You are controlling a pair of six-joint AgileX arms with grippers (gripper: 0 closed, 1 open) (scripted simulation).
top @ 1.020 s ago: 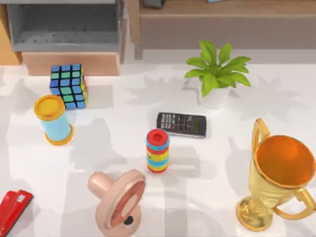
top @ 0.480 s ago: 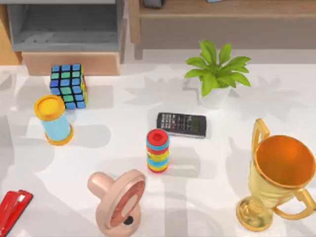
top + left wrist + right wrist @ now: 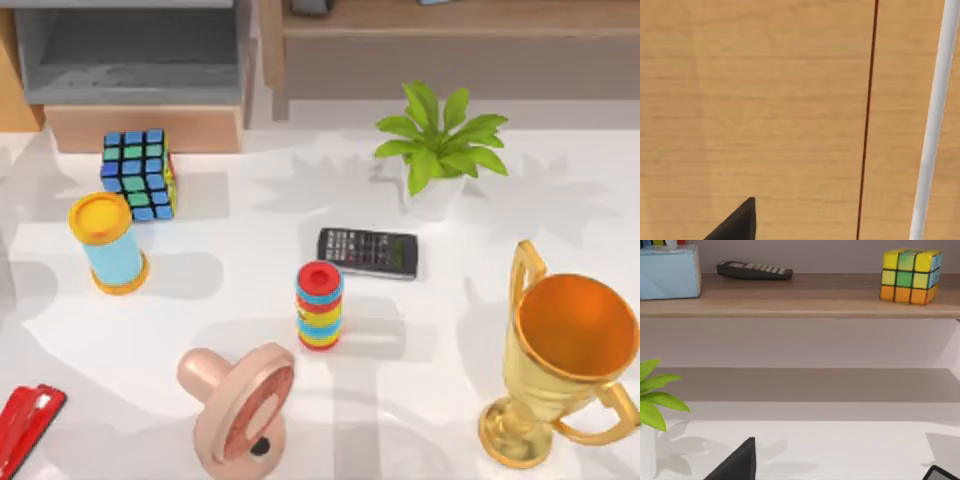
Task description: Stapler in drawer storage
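At the near left corner of the white desk (image 3: 250, 300), the glossy red elongated stapler (image 3: 24, 425) lies flat, partly cut off by the top view's edge, well apart from the wide drawer (image 3: 140, 75) with grey inner walls and a light tan wooden front panel. That drawer stands pulled open at the far left, its grey floor bare. Just in front of its panel sits a multicoloured puzzle cube (image 3: 140, 172), and nearer than that an upright blue cylinder with yellow caps (image 3: 108, 243). Right of the stapler lies a pink pacifier-shaped toy (image 3: 238, 402), then a red-topped striped ring stack (image 3: 319, 305) and a dark flat calculator (image 3: 367, 252), whose key markings are too small to read. Farther right stand a green potted plant (image 3: 438, 150) and a gold trophy cup (image 3: 565, 355), its bowl hollow.

The left wrist view faces a tan wooden surface (image 3: 765, 100); a dark tip of the left pincer (image 3: 737, 222) juts in, and whether it is released or clenched cannot be told. The right wrist view shows a long brown wooden shelf (image 3: 800, 302) carrying a light blue box (image 3: 669, 271), a dark remote (image 3: 754, 270) and a yellow-and-orange cube (image 3: 910, 275); the right pincer (image 3: 737, 462) shows one dark tip, state unclear.
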